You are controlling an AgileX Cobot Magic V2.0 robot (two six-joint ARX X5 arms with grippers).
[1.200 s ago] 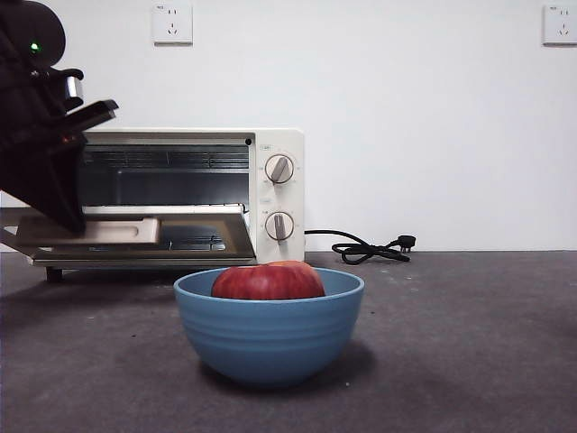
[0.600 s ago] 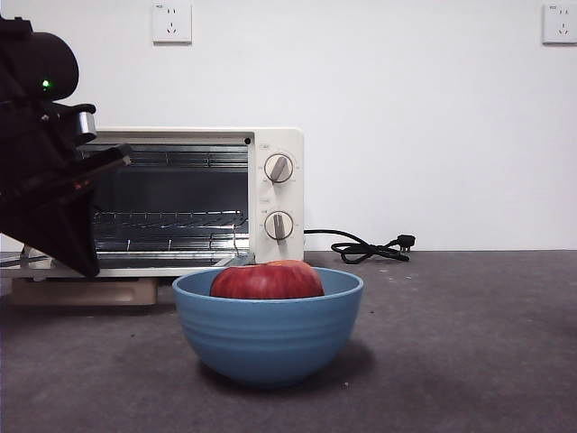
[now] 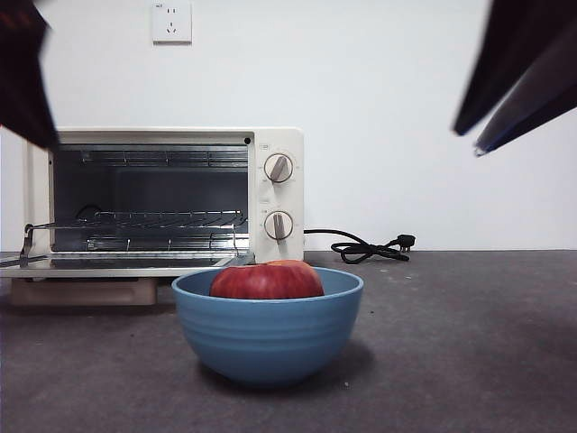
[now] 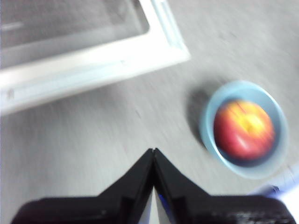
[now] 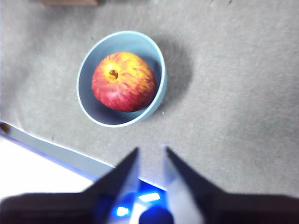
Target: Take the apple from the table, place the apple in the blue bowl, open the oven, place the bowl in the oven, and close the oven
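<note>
The apple sits inside the blue bowl, which stands upright on the dark grey worktop, near the front and just right of the open oven. In the front view only the apple's dark-red top shows above the bowl's rim. The right wrist view looks down into the bowl and shows what the front view hides: the stem pit faces upward, slightly off centre, with a yellowish-orange patch around it and red streaks running down the sides.

The oven faces the front, its long axis running left to right. Its door lies folded down flat towards the front, level with the oven floor, and the wire rack inside is exposed. Two round knobs sit one above the other on the right panel. A black cord trails right along the far edge of the worktop, and a wall socket is mounted above the oven.

The left gripper hangs above bare worktop between the lowered door and the bowl, its fingers pressed together at the tips, holding nothing. The right gripper hovers above the worktop just beside the bowl, its fingers narrowly apart and empty. In the front view, dark arm parts show only at the top corners.
</note>
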